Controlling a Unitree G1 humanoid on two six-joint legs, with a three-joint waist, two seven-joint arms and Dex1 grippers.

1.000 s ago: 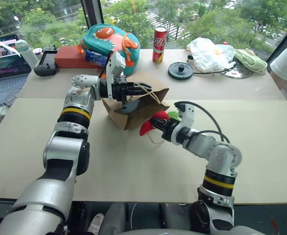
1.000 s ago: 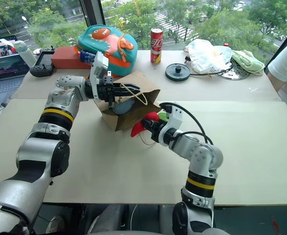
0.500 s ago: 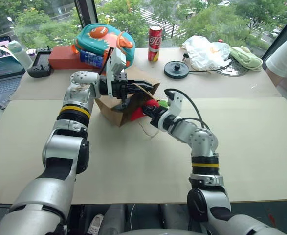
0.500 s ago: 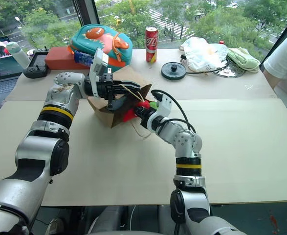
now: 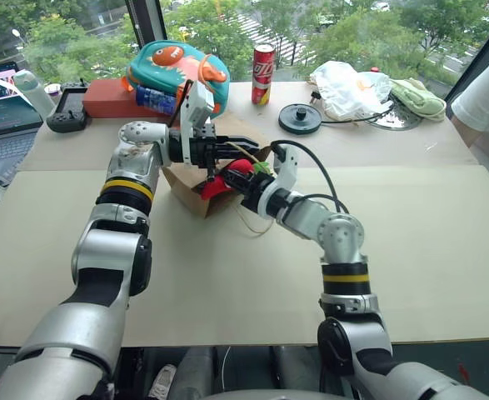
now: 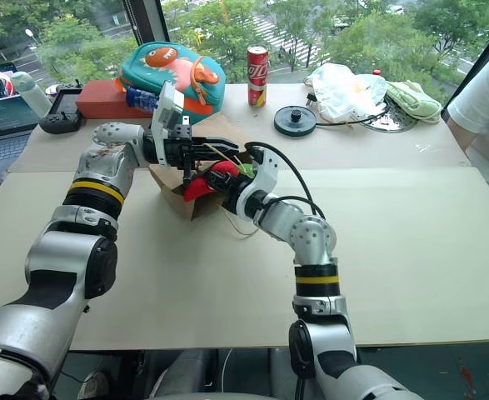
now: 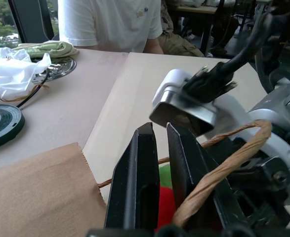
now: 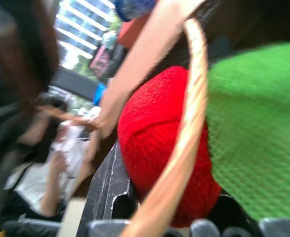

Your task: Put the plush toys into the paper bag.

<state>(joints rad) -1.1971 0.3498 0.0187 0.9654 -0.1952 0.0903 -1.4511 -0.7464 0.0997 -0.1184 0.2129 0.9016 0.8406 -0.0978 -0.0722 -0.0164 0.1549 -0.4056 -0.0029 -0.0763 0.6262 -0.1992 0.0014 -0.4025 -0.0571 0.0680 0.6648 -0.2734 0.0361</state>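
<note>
Red plush chili (image 5: 221, 180), soft and light, sits left of centre at the mouth of the paper bag (image 5: 196, 185), pinched by the right gripper (image 5: 237, 181). It should squash easily; mid-body is the best hold. The left gripper (image 5: 227, 152) stays nearly closed on the bag's handle.

Paper bag (image 5: 190, 187) mid-table, chili toy (image 5: 219, 179) at its mouth; backpack (image 5: 171, 71), can (image 5: 262, 62) behind.
</note>
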